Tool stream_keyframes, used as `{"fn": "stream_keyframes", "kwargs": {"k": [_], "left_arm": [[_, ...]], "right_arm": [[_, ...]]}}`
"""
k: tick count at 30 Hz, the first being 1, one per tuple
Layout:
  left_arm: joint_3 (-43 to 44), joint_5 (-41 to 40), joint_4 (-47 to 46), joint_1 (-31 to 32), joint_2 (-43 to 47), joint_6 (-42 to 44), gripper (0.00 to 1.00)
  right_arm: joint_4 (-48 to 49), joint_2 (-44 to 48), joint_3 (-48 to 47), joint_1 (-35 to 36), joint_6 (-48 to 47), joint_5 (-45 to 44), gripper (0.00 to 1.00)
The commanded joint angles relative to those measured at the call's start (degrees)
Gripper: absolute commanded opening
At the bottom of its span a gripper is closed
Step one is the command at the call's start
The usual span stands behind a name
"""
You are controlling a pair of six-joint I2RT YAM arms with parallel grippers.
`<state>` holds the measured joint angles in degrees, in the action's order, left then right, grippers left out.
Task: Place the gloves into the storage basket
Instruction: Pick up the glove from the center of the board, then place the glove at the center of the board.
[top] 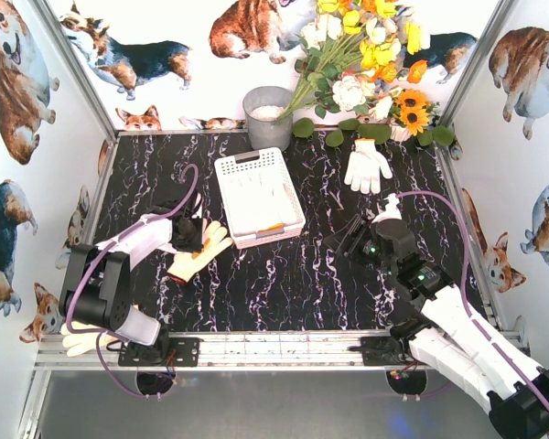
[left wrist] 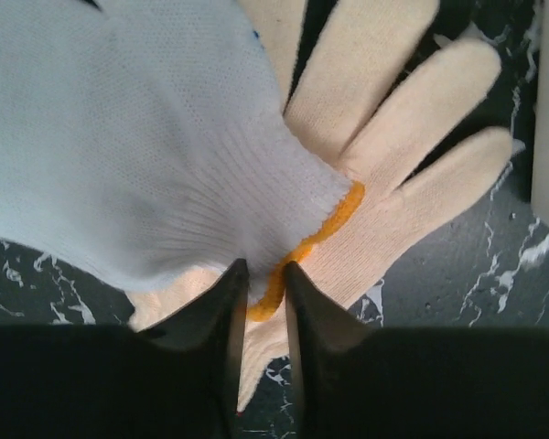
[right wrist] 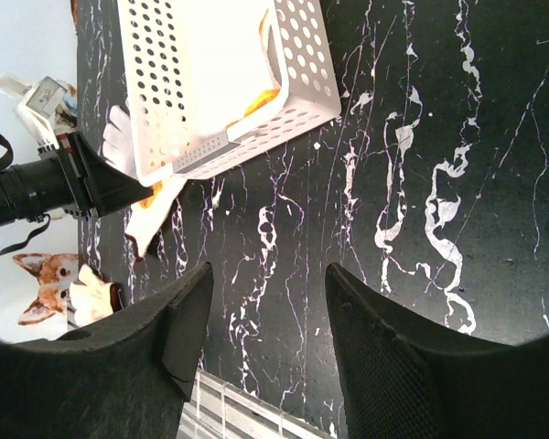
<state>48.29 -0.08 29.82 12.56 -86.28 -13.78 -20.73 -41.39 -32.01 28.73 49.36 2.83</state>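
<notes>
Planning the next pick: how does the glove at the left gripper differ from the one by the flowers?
The trimmed glove lies across a cream glove; the far glove lies alone, spread flat. The left gripper pinches the trimmed glove's orange cuff; the far glove is untouched. Both are white, outside the basket.

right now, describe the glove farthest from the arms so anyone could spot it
Find the flower bouquet at the table's far right corner. Just in front of its leaves a white glove lies on the black tabletop. It alone lies right of the storage basket, touching no other glove.
</notes>
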Motion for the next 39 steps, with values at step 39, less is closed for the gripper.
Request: {"fn": "stream_keyframes", "kwargs": {"k": [39], "left_arm": [[27.3, 33.0, 24.8, 27.8, 12.9, 3.8, 0.0]], "right_arm": [[5.8, -2.4, -2.8, -0.2, -2.1, 5.5, 0.59]]}}
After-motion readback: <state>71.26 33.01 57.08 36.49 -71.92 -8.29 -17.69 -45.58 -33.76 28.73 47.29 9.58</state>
